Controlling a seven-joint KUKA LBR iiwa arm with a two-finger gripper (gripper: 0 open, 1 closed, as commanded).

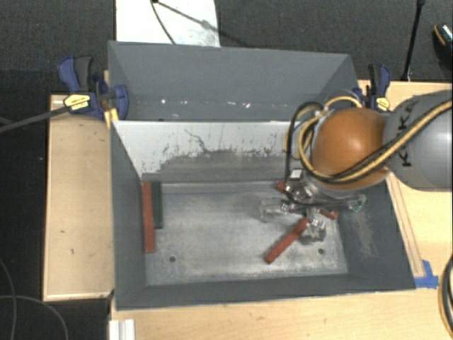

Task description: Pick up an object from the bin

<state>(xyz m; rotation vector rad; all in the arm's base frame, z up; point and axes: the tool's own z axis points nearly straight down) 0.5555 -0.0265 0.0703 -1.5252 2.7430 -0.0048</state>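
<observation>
Grey metal bin, seen from above and a little to one side. The arm comes in from the right, and its rounded orange cover, looped with cables, hangs over the right half of the floor.

Below the cover the gripper sits low, just above the floor near the right wall. The cover and a tangle of metal parts mask the claw, so I cannot tell whether it is open or closed.

The nearest thing is a red-brown stick lying flat on the floor. Its long axis runs diagonally. The upper right end reaches in under the gripper, and the lower left end points out toward the front wall. From here it cannot be made out whether that upper end is caught in the claw or merely lies beneath it.

Just to the gripper's left lies a pale, glassy thing whose outline is too faint to name.

Well apart, along the left wall, a long red bar lies side by side with a shorter dark bar.
</observation>
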